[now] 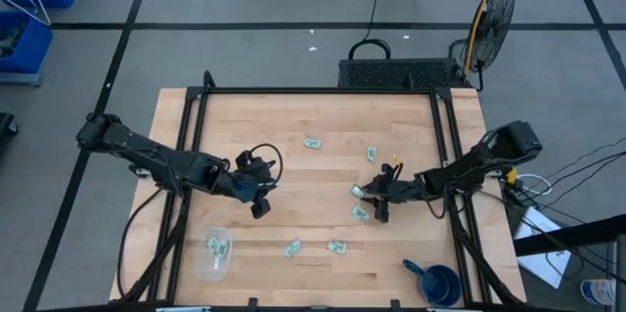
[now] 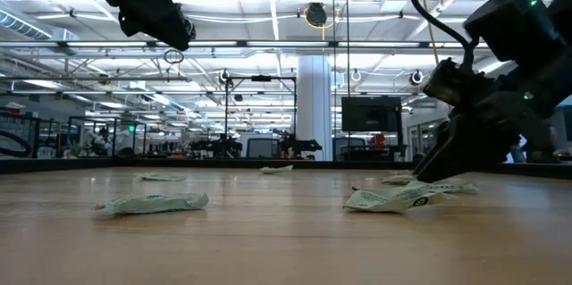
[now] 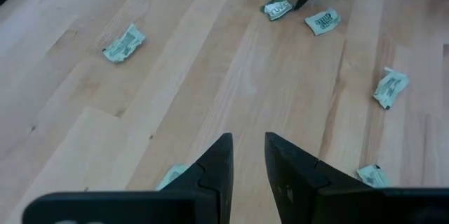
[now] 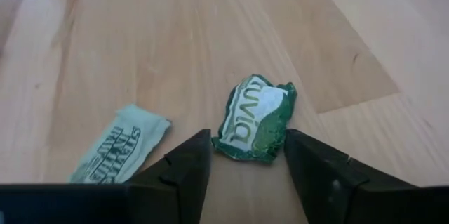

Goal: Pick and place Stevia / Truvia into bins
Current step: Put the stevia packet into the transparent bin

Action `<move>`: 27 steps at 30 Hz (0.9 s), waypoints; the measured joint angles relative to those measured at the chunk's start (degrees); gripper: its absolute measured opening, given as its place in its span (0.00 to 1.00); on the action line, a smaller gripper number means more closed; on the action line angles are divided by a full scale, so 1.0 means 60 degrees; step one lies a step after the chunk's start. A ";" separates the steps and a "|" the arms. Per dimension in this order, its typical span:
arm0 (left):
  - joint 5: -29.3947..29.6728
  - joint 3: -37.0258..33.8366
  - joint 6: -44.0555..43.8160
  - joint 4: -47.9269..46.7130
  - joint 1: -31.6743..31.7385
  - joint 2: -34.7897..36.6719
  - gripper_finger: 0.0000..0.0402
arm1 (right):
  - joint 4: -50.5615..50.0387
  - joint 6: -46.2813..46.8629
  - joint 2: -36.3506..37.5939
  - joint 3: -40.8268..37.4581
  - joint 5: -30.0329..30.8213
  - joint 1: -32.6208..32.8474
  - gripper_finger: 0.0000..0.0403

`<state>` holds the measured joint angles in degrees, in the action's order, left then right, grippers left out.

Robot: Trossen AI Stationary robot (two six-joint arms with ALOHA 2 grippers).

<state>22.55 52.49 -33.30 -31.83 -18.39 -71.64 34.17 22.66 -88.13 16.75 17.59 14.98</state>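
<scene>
Picking step: the right gripper point(image 4: 242, 157), jaws open and empty, straddles a Truvia sachet point(image 4: 254, 120) on the table point(image 1: 323, 170), right of centre in the high view. Next it must close, then carry to the clear bin point(image 1: 215, 253) at lower left. The left gripper point(image 3: 247, 164) hovers, jaws narrowly open, empty.

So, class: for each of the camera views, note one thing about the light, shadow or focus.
High view: even light, faint shadows on the table. Low view: bright ceiling strips behind, right end effector nearly a silhouette, nearest wood soft. Right wrist view: Truvia sachet sharp, print readable. Left wrist view: left end effector dark.
</scene>
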 joint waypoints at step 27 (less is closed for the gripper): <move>-0.0492 -0.0007 0.4312 0.3943 0.0412 -0.2364 0.22 | 0.2130 -0.1558 -0.0118 0.0414 -0.1472 -0.0576 0.14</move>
<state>19.60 52.45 -7.43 -8.17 -15.92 -85.82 46.94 13.31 -88.84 19.24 8.76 11.53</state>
